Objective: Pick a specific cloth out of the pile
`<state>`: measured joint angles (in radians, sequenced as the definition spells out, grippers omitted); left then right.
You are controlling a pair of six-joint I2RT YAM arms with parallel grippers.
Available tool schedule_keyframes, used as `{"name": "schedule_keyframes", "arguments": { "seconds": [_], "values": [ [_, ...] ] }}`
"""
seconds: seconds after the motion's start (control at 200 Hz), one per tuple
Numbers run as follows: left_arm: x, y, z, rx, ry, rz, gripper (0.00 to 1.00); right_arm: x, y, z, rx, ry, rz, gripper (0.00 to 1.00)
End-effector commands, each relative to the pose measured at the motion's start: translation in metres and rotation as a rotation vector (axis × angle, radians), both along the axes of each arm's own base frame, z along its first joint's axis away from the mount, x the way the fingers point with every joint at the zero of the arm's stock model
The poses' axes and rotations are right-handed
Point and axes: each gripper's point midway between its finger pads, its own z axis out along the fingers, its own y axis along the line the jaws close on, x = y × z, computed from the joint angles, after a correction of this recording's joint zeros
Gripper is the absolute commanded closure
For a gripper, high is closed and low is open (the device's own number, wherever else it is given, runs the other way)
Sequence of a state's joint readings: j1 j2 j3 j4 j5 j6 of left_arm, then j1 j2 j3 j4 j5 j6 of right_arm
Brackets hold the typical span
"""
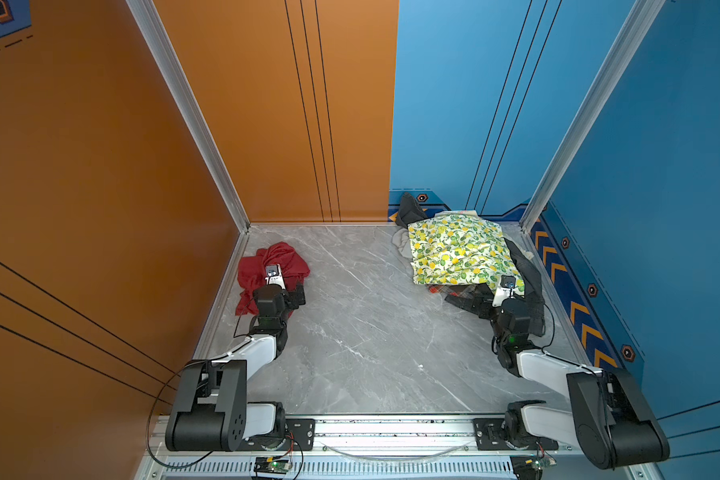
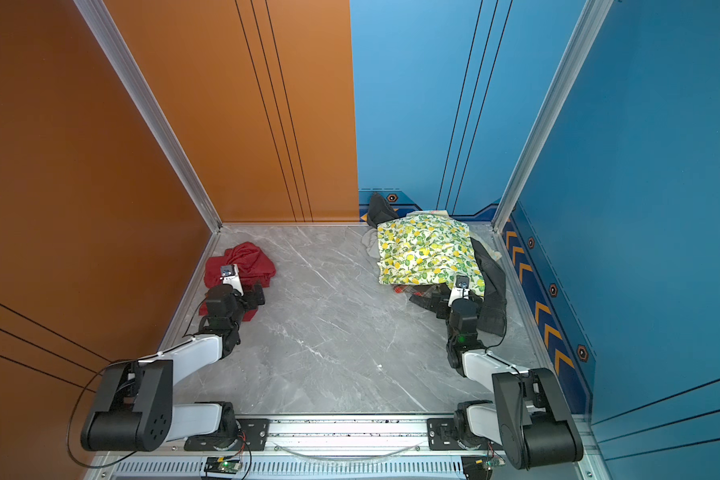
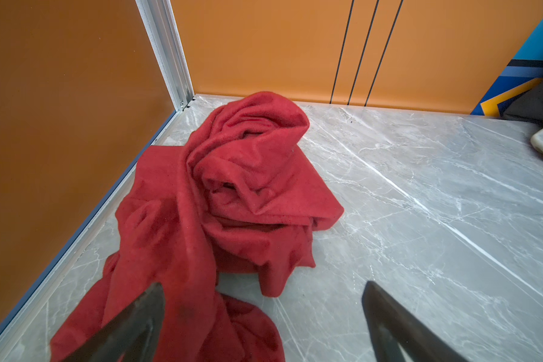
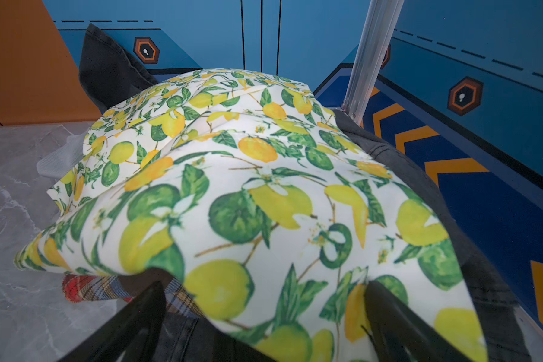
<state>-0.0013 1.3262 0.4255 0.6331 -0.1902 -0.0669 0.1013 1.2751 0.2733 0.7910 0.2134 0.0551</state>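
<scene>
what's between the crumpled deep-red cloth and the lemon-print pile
Only bare grey marble tabletop between the deep-red fabric cloth and the mixed-cloth pile, in both top views.

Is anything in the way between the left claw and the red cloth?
No, nothing visible. The open left gripper is right at the red cloth, with fabric showing between its jaws. The pile lies well apart from it.

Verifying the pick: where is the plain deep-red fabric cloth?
In both top views the deep-red cloth lies left, beside the orange wall, at the left gripper.
</scene>
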Motion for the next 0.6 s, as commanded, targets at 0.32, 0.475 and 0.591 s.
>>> {"name": "schedule_keyframes", "arguments": {
  "seconds": [0.32,0.475,0.591],
  "values": [
    [0.004,-0.004,-0.011,0.004,-0.012,-0.04,0.02,0.015,-0.005,-0.008,-0.001,-0.048,0.014,0.0],
    [0.005,-0.006,-0.017,0.001,-0.006,-0.051,0.02,0.017,-0.005,-0.015,-0.001,-0.043,0.015,0.0],
    [0.005,-0.006,-0.022,0.006,0.001,-0.049,0.02,0.019,-0.003,-0.022,-0.005,-0.048,0.021,0.0]
  ]
}}
